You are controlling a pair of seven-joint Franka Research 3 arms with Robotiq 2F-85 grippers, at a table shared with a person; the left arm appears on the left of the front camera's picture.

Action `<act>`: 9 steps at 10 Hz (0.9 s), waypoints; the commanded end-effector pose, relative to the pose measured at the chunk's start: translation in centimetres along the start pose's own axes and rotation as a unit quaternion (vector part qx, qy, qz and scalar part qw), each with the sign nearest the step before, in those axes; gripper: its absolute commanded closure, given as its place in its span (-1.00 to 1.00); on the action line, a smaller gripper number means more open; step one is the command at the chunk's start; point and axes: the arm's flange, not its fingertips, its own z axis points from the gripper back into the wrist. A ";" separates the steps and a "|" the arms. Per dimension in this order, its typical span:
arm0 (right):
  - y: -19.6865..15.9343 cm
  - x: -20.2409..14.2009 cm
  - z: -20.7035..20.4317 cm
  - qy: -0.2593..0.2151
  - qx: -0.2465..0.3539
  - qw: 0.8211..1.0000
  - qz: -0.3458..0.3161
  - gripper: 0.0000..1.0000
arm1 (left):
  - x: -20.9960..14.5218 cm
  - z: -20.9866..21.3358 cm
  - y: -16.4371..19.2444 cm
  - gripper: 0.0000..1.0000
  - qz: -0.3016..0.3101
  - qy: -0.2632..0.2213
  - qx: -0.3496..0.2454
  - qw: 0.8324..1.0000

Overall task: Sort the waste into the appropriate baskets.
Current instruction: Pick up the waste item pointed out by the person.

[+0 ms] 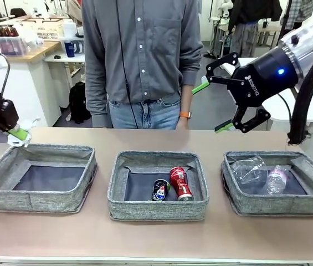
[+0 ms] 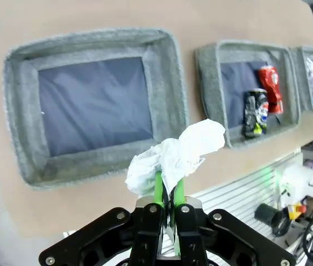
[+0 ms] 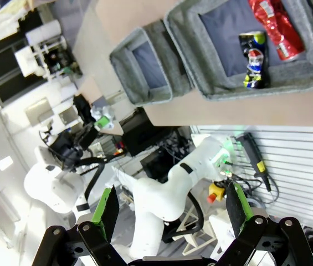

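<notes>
Left gripper [image 1: 19,133] pinching paper wad [image 1: 27,132] above left basket [image 1: 38,177]; right gripper [image 1: 212,106] agape.

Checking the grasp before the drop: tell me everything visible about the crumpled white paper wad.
The crumpled white paper wad is thin, tissue-like paper, creased and bunched, with a puffed lobe to one side. The left gripper is shut on its lower part, green pads pinching it. It hangs in the air at the left basket's far left corner, touching nothing else.

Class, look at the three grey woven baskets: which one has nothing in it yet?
The left grey woven basket, bare dark bottom; the middle basket holds two cans, the right basket clear plastics.
</notes>
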 end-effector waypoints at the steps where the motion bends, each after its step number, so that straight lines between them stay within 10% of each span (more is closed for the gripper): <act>1: 0.0 0.2 0.0 0.003 0.001 1.000 0.012 -1.00 | 1.2 -0.3 0.0 1.00 0.013 -0.005 0.020 1.000; 3: 0.0 0.0 0.0 0.000 0.000 1.000 0.000 -1.00 | -0.7 -1.2 -2.4 0.96 0.006 0.045 -0.058 0.997; 5: -0.1 -0.4 7.0 -0.181 0.028 0.983 0.025 -1.00 | 0.5 2.5 -10.9 0.96 -0.023 0.108 -0.054 0.992; 6: -1.8 0.7 9.2 -0.187 0.082 0.977 0.057 -1.00 | 0.6 4.6 -15.7 0.96 -0.031 0.138 -0.045 0.989; 9: -8.4 5.3 11.1 -0.028 0.202 0.972 0.113 -1.00 | 0.9 6.9 -26.8 0.96 -0.043 0.196 -0.008 0.980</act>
